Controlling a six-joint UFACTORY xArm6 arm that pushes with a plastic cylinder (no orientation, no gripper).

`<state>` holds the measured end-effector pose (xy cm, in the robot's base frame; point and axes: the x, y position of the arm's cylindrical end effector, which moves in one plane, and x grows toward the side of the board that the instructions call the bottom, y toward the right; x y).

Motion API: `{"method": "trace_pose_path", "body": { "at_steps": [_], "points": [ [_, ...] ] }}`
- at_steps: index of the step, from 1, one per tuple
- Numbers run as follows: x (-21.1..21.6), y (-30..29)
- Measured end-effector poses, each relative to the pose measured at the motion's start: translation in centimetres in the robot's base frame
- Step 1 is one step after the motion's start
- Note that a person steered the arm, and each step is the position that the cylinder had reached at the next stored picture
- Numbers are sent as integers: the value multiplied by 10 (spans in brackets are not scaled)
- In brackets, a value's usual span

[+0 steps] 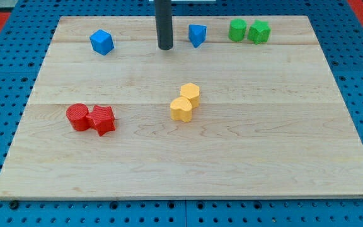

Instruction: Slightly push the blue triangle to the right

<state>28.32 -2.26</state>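
The blue triangle stands near the board's top edge, right of centre. My tip is just left of it, a short gap apart and a little lower in the view. The dark rod rises straight up out of the view's top. A blue cube-like block sits further left near the top edge.
Two green blocks touch each other right of the blue triangle. Two yellow blocks touch at the board's middle. A red cylinder and a red star-like block touch at the left. The wooden board lies on a blue pegboard.
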Motion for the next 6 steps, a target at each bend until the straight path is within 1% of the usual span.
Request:
{"method": "trace_pose_path", "body": {
  "at_steps": [1, 3, 4, 5, 6],
  "points": [
    [-6, 74],
    [-44, -4],
    [-57, 14],
    [-38, 55],
    [12, 11]
  ]
}}
